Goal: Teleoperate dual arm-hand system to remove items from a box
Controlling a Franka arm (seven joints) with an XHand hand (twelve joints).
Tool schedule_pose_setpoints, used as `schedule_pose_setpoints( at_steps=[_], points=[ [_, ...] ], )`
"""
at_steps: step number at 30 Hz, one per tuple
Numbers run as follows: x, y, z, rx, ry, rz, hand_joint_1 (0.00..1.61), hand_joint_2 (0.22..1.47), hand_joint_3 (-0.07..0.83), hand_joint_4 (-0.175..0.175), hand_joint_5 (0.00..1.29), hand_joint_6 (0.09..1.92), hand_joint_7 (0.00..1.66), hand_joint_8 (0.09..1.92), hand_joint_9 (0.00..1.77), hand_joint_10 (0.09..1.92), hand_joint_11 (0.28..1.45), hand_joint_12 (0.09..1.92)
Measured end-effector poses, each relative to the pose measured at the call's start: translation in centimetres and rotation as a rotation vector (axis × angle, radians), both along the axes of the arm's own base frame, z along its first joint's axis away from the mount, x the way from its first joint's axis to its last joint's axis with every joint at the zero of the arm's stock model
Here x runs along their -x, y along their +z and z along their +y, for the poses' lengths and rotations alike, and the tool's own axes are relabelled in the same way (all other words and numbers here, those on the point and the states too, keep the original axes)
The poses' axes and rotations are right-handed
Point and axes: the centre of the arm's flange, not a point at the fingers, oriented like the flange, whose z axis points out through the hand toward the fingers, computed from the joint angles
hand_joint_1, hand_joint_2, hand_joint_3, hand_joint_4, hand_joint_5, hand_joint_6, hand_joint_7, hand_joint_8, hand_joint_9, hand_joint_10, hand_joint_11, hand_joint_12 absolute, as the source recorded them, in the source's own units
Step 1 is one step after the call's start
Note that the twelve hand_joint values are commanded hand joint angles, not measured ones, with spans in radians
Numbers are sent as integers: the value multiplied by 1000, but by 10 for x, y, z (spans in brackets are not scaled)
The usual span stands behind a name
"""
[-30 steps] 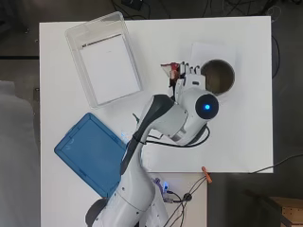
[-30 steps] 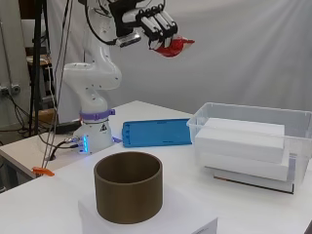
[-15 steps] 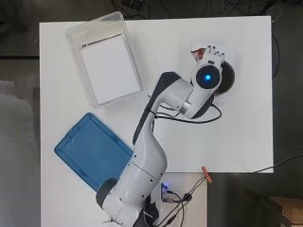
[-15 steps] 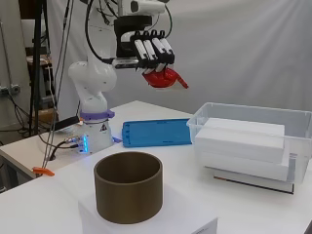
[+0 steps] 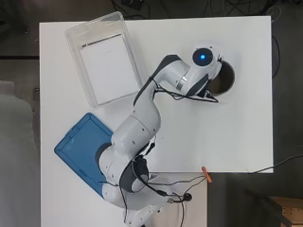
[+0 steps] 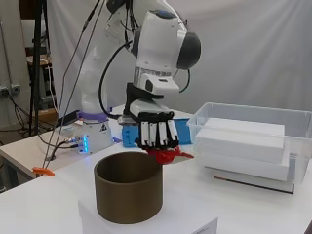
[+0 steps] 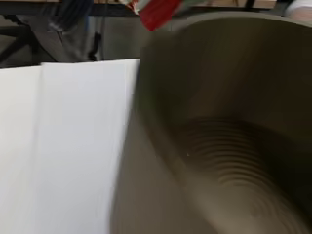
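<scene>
Down from high above the counter [image 5: 236,142], the robot hand [image 6: 157,134] now pinches the small red item [image 6: 168,155] just over the brown cylindrical container's [image 6: 128,193] rim; centre it before releasing.

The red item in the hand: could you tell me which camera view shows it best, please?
The side view: the red item shows whole under the hand's curled fingers, just above the brown cylinder's rim. The wrist view catches only a red sliver at its edge. Overhead, the arm hides it.
</scene>
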Motion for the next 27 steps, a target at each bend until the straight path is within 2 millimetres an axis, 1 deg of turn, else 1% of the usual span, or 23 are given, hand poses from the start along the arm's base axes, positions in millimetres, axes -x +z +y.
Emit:
schedule_pose_setpoints(
  at_steps=[1,2,3,4,5,6,7,8,9,10,11,13,14,15,16,17,19,20,21,23,25,27],
  points=[
    [4,0,-12,12,-46,5,1053,1088,368,161,763,1890,1045,1920,1276,1920,1085,1919],
    [13,1,-27,19,-87,6,1076,1139,254,169,770,1906,1041,1920,1262,1920,1063,1916],
    [25,4,-45,29,-127,5,1094,1170,182,173,770,1914,1026,1920,1237,1920,1038,1917],
    [35,7,-57,40,-155,3,1107,1186,141,175,769,1918,1013,1920,1219,1920,1023,1919],
    [41,12,-58,54,-165,-3,1115,1194,119,175,768,1920,1005,1920,1209,1920,1015,1920],
    [39,14,-49,61,-151,-7,714,1022,59,142,491,1238,641,1279,872,1275,818,1307],
    [36,17,-36,69,-132,-11,393,859,23,119,270,683,352,712,527,719,631,763],
    [36,19,-26,74,-117,-8,200,762,8,106,137,348,179,365,303,374,517,411],
    [40,23,-22,70,-116,-3,97,706,0,98,66,169,86,178,179,188,457,216],
    [51,32,-26,46,-136,-4,45,672,-5,88,30,87,40,87,134,101,437,120],
    [67,41,-38,1,-166,-15,20,662,-4,73,13,87,18,87,123,87,434,87],
    [100,53,-64,-102,-226,-53,3,675,5,48,2,87,3,87,127,87,434,87],
    [111,57,-72,-130,-246,-76,1,685,9,40,0,87,4,87,152,87,443,87],
    [115,61,-74,-138,-248,-98,0,711,9,29,0,87,57,87,238,87,474,87],
    [114,65,-69,-141,-229,-121,0,735,10,23,0,87,101,87,287,87,488,87],
    [112,70,-60,-148,-188,-151,0,750,10,19,0,87,119,87,299,87,489,87],
    [108,77,-41,-169,-116,-194,10,809,8,-16,20,87,237,87,423,87,516,87],
    [104,80,-28,-199,-61,-212,20,836,8,-30,44,87,269,87,445,87,527,87],
    [101,79,-21,-230,-27,-219,26,853,8,-38,60,87,278,87,446,87,531,87],
    [96,64,-19,-308,11,-210,24,865,7,-44,78,87,276,87,438,87,531,87],
    [91,40,-18,-438,58,-189,7,860,2,-42,107,87,273,87,430,87,528,87],
    [84,28,-7,-563,133,-202,1,843,-6,-39,127,87,271,87,417,87,521,87]
  ],
)
